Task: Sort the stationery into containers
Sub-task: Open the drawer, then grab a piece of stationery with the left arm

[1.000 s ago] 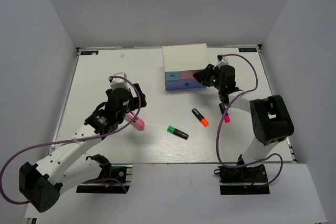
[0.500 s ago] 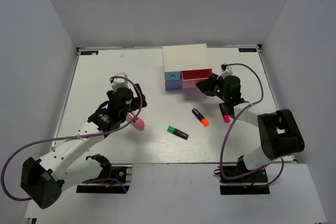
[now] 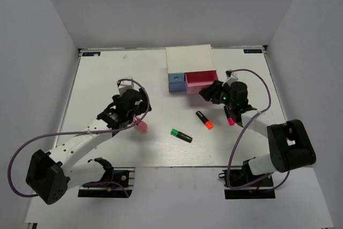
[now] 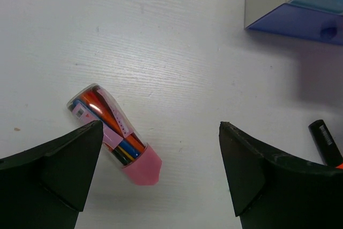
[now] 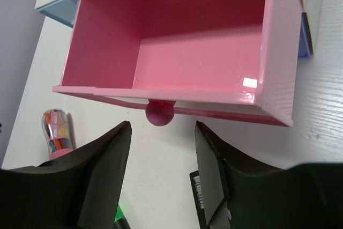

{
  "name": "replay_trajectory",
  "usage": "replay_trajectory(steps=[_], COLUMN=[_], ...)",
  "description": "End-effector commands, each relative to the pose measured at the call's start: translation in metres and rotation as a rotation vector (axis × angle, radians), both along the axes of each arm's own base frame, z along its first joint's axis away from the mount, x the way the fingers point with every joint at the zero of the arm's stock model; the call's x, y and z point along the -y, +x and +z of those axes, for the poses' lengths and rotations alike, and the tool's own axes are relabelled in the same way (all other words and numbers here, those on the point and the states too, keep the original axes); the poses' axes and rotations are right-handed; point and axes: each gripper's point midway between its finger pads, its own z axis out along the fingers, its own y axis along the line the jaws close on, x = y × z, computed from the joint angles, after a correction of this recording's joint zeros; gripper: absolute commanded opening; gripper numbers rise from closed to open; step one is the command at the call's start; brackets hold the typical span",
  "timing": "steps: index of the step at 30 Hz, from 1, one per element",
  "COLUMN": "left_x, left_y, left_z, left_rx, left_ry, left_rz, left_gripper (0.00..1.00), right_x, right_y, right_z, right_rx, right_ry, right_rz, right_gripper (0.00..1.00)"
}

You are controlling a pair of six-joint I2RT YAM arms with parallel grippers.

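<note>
The white box (image 3: 188, 60) has its pink drawer (image 3: 201, 81) pulled open and empty inside (image 5: 187, 57). My right gripper (image 3: 210, 94) is open, its fingertips (image 5: 162, 132) just short of the drawer's knob (image 5: 159, 112), not touching it. My left gripper (image 3: 138, 116) is open, low over the table (image 4: 158, 130), with the pink cylinder (image 4: 115, 135) lying by its left finger. That cylinder (image 3: 142, 126) is a clear tube with a pink cap. The orange (image 3: 204, 120), green (image 3: 181, 135) and pink-red (image 3: 230, 117) highlighters lie on the table. The silver-grey piece is out of view.
The light blue drawer front (image 3: 176, 80) is shut left of the pink one. A periwinkle front with a knob (image 4: 327, 31) shows in the left wrist view. The orange highlighter's black end (image 4: 324, 140) lies right of my left gripper. Grey walls enclose the white table (image 3: 107, 79).
The pink drawer slid out of the box with my right gripper pulling back; the jaws now stand open off the knob. My left arm moved down, toward the pink cylinder.
</note>
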Motion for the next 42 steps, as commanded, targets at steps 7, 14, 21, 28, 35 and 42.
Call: replay_trajectory(steps=[7,14,21,28,35,42], left_x=[-0.01,-0.02,-0.019,-0.018,-0.02,-0.022], left_y=[-0.008,-0.02,-0.026,-0.021,-0.02,-0.013], left_z=[-0.038,-0.058,-0.083,-0.099,-0.108,-0.086], left_rx=[-0.175,-0.253,-0.308,-0.335,-0.341,-0.276], left_ry=[0.035,0.024,-0.032,-0.008,0.012,0.019], left_rz=[0.139,0.254,0.354,0.4,0.425,0.413], left_gripper=[0.95,0.88,0.88,0.82,0.59,0.27], right_x=[0.0,0.004,0.0,-0.001,0.01,0.02], right_y=[-0.016,-0.031,-0.041,-0.058,-0.08,-0.089], right_z=[0.02,0.027,0.038,0.059,0.102,0.121], right_rx=[0.053,0.068,0.059,0.073,0.209,0.286], right_ry=[-0.024,-0.057,-0.037,-0.034,-0.012,-0.007], right_rz=[0.062,0.094,0.152,0.213,0.221,0.188], right_gripper=[0.64,0.68,0.69,0.7,0.7,0.7])
